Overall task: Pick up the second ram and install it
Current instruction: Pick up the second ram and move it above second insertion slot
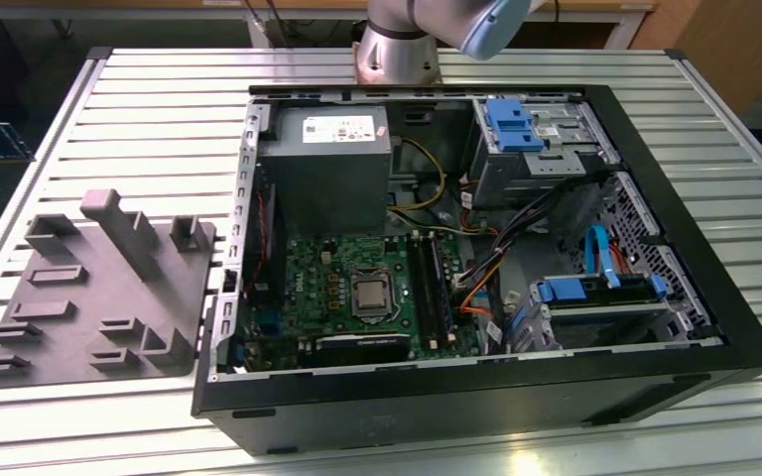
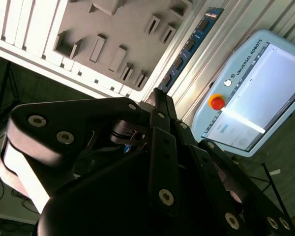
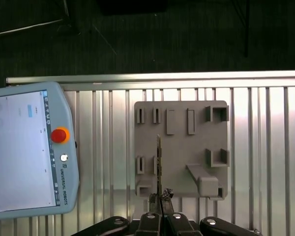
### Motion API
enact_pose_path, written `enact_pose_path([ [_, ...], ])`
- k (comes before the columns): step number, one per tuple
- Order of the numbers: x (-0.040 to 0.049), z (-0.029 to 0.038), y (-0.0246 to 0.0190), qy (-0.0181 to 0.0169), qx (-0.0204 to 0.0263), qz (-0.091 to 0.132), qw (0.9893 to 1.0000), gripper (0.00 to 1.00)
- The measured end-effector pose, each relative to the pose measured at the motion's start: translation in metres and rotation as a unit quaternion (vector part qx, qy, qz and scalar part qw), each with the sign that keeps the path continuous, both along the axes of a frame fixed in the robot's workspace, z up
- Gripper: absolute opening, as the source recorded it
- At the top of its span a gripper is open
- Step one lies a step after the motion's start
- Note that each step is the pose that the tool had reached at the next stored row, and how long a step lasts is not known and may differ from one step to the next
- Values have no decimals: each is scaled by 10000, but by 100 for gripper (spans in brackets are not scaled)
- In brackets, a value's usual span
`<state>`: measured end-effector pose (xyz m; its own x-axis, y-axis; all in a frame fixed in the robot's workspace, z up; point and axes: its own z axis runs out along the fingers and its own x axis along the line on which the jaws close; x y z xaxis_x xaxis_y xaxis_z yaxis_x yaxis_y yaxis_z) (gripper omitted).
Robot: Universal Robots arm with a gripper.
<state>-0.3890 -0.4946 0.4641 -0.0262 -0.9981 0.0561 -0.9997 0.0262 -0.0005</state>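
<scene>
Gripper (image 3: 160,195) is pinched on the second ram (image 3: 159,162), fingers pressed together on one end of it. The stick runs straight out from the fingertips. In the first wrist view it shows edge-on as a thin dark line, seen against the grey holder tray (image 3: 187,147). It does not touch the tray.

In the second wrist view the gripper (image 2: 157,96) holds the same ram (image 2: 189,46). Its flat dark-blue face with a row of black chips shows there, seen beside the tray (image 2: 113,29), over the slatted table.

A teach pendant (image 3: 24,147) with a red button (image 3: 59,134) lies on the table beside the tray; it also shows in the second wrist view (image 2: 250,88).

Exterior view: tray (image 1: 90,297) at the exterior view's left on the slatted table (image 1: 156,119). Open computer case (image 1: 487,248) sits at centre, with motherboard (image 1: 354,288) and long black slots (image 1: 432,288) inside. Arm base (image 1: 401,40) is at top centre.
</scene>
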Motion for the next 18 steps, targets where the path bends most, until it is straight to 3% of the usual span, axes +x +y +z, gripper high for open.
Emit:
enact_pose_path([
  [18,208,0,0,0,0,0,10000,12],
])
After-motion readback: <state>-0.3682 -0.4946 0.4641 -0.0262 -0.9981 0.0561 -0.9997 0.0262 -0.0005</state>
